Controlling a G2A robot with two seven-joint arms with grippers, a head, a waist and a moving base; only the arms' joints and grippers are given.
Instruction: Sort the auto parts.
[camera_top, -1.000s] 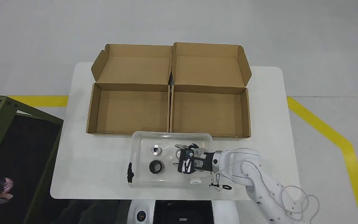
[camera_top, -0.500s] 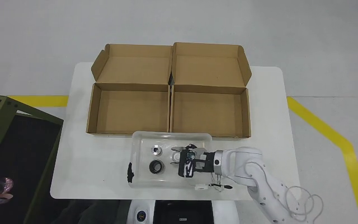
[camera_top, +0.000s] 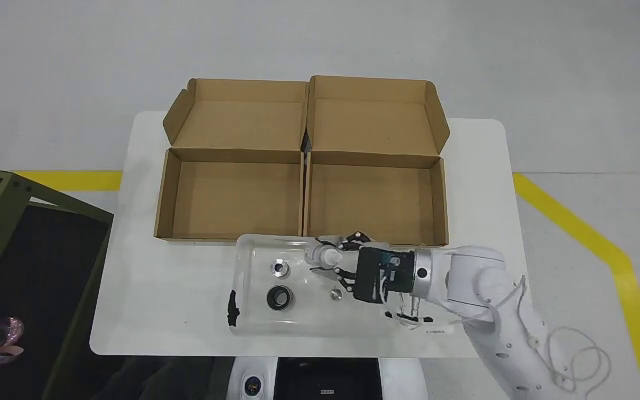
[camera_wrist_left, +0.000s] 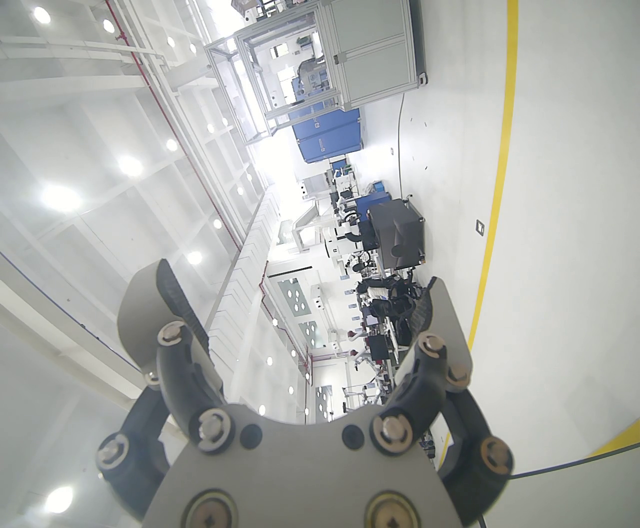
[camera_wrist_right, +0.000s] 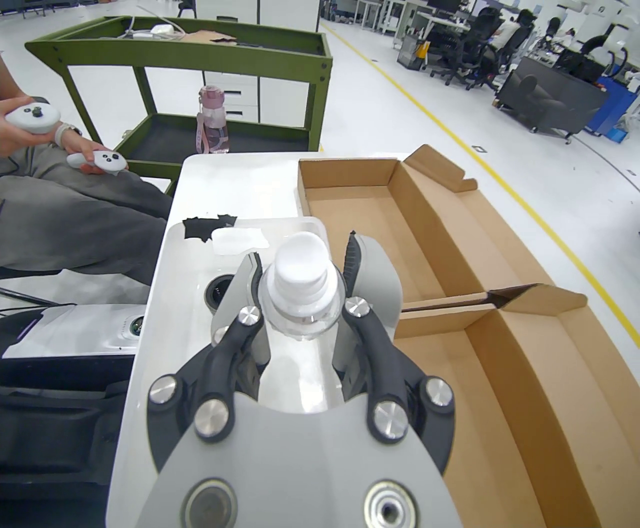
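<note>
My right gripper (camera_top: 343, 266) (camera_wrist_right: 303, 252) is shut on a clear auto part with a white stepped cap (camera_top: 322, 258) (camera_wrist_right: 301, 287), held over the far right part of the clear plastic tray (camera_top: 245, 315) (camera_wrist_right: 167, 270). In the tray lie a silver ring (camera_top: 278, 268), a black ring (camera_top: 279, 297) (camera_wrist_right: 219, 293) and a small pale part (camera_top: 333, 293). Two open cardboard boxes, left (camera_top: 230, 200) (camera_wrist_right: 360, 215) and right (camera_top: 375, 205) (camera_wrist_right: 480, 400), stand just behind the tray. My left gripper (camera_wrist_left: 300, 290) is open and holds nothing, pointing out at the room.
The white table (camera_top: 480, 180) carries the boxes at the back and the tray at the front. Both box lids (camera_top: 370, 115) fold away to the far side. A green cart (camera_top: 40, 270) (camera_wrist_right: 200, 55) stands off the table's left side.
My right gripper has risen from the middle of the tray with the capped part in it.
</note>
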